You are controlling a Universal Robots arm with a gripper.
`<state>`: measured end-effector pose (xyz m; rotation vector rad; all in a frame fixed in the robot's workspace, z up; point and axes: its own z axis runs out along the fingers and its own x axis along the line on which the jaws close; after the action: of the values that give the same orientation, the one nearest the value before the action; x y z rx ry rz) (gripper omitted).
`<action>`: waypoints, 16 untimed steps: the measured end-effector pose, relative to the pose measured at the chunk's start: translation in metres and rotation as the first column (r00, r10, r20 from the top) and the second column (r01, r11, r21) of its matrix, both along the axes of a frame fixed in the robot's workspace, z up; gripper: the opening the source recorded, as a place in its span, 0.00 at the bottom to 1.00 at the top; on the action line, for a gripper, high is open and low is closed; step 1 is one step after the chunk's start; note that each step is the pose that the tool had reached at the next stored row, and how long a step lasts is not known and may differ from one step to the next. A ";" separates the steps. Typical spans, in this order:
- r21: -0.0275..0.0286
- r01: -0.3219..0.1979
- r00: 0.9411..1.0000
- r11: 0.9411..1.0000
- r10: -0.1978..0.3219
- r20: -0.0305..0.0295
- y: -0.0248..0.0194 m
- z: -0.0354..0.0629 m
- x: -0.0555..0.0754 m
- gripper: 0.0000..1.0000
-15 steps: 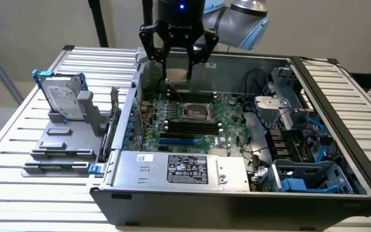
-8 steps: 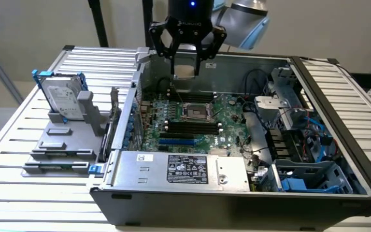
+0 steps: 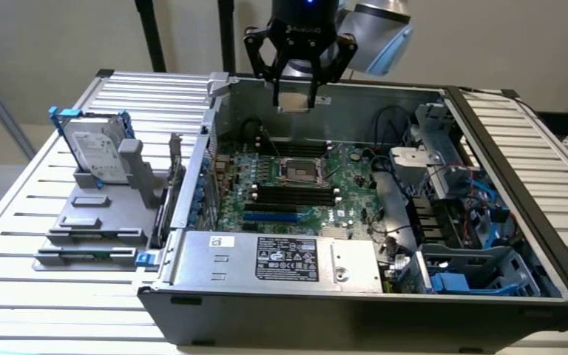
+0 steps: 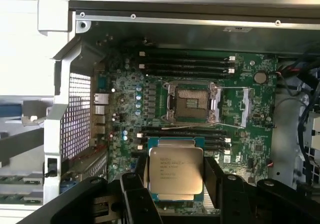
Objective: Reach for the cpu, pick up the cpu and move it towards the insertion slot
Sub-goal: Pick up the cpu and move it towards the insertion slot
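Black memory slots (image 4: 185, 64) flank the insertion slot (image 4: 191, 102) at 12 and 6 o'clock; nothing blocks it. Hand (image 4: 175, 171) clamped on the cpu (image 4: 176, 170), silver top, printed text, blue-green rim.

cpu (image 4: 176, 171) in tool (image 3: 297, 101) | above motherboard (image 3: 348, 166) | insertion slot (image 3: 300, 171) between memory slots (image 3: 294, 194)
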<state>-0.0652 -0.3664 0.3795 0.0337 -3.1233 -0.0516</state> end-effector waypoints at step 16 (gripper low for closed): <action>0.001 0.000 1.000 1.000 0.000 0.000 0.0240 -0.0041 0.020 0.54</action>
<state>-0.0448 -0.3424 0.3754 0.0331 -3.1236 -0.0525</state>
